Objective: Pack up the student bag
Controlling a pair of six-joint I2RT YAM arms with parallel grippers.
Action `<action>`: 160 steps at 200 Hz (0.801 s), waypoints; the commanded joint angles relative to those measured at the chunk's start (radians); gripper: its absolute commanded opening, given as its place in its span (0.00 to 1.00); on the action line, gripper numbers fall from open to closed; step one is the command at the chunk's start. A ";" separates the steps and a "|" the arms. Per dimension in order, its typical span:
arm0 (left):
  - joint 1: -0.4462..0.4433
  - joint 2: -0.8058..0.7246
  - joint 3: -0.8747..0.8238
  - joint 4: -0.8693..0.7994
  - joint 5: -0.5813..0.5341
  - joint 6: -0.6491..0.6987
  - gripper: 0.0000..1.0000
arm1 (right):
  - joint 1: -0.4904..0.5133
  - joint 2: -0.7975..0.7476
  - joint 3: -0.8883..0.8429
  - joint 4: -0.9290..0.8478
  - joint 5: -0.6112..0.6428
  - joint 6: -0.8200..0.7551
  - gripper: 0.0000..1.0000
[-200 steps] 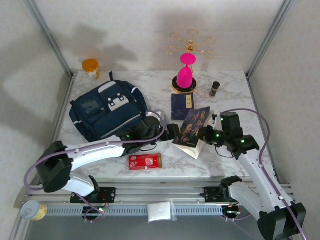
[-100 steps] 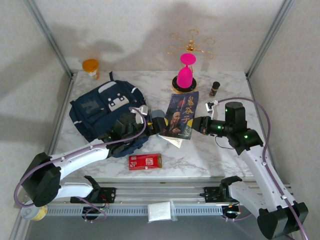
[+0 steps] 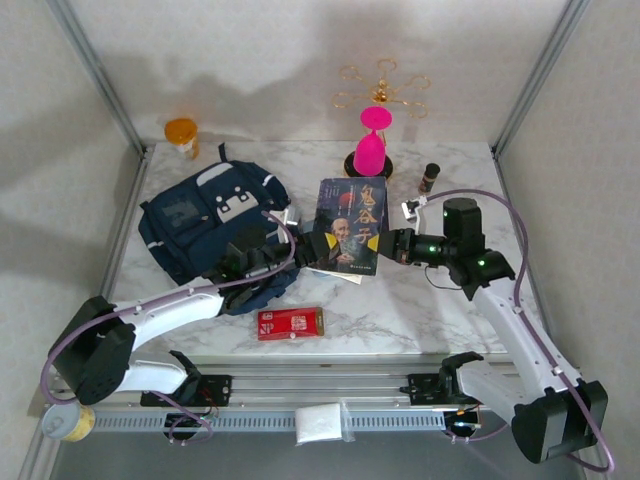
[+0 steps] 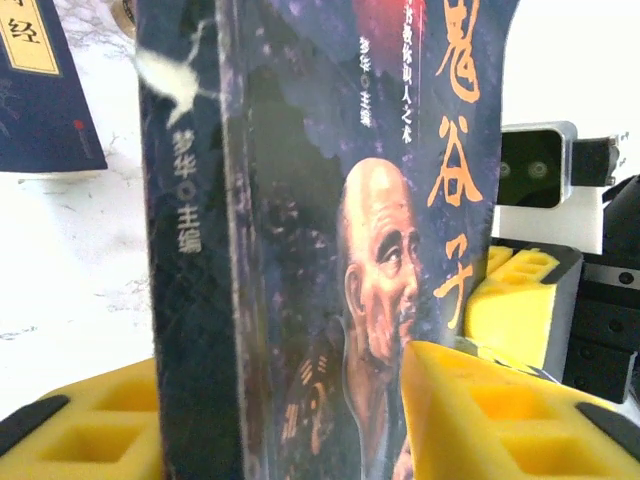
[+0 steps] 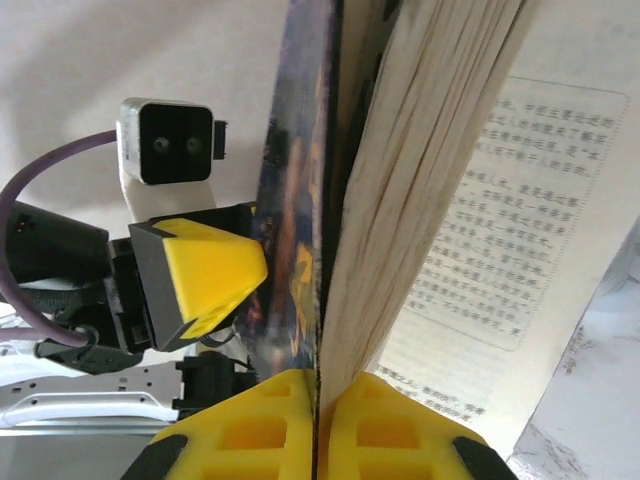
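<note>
The student bag [image 3: 205,225] is lying on the left part of the worktop [image 3: 440,305], its front patches facing up. Just right of it, the left tool [image 3: 303,250] is reaching to the left edge of the book [image 3: 350,222], its yellow pads [image 4: 480,410] standing part-way apart around the spine, not yet pressing on both faces. The book is standing upright between the arms, cover facing the top camera. At its right edge, the right tool [image 3: 388,245] is clamping a thin edge of the book, jaws almost closed.

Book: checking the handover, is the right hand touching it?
Touching. In the right wrist view the right hand pinches the book between both yellow fingers.
</note>
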 commanded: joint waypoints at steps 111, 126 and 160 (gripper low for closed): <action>-0.012 0.076 0.058 0.294 0.077 -0.164 0.00 | -0.080 0.002 -0.115 0.118 -0.051 0.040 0.99; -0.015 0.082 0.059 0.328 0.078 -0.187 0.00 | -0.080 0.026 -0.137 0.179 -0.081 0.074 0.99; -0.033 0.083 0.066 0.368 0.060 -0.202 0.00 | -0.080 0.081 -0.213 0.455 -0.200 0.213 0.99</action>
